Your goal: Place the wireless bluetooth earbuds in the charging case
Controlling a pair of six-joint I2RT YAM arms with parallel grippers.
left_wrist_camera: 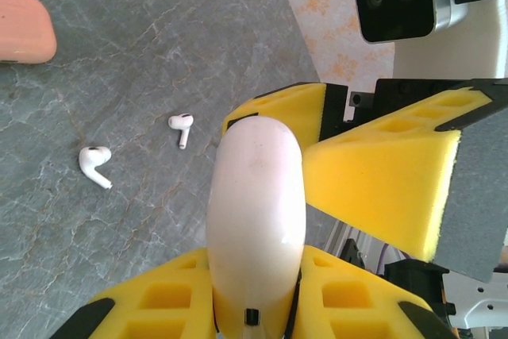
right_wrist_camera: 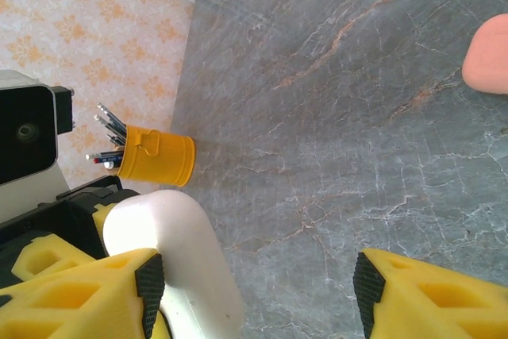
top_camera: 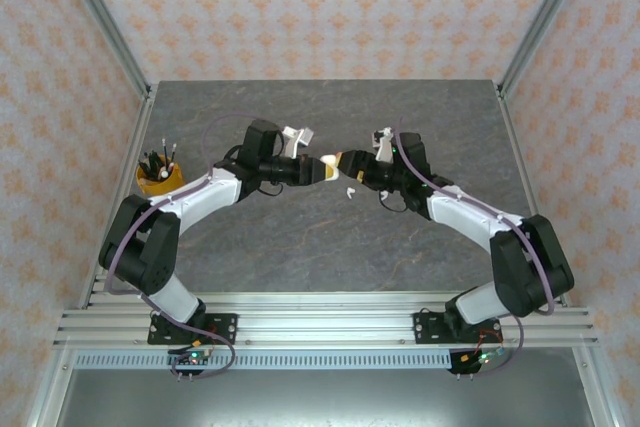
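The case is glossy plastic, pincer pads porous foam, table matt stone.

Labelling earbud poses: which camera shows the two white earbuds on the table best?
Left wrist. Both white earbuds lie unobstructed on the table, heads and stems distinct, to the left of the white case. Top external shows the earbuds as a tiny white speck mid-table, too small to read their pose.

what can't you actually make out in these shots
- White case: whether its lid is open; left fingers cover its near end, left wrist view.
- Pink case: cut off by the frame edge, both wrist views.
- White earbuds: too small in top view to tell apart.
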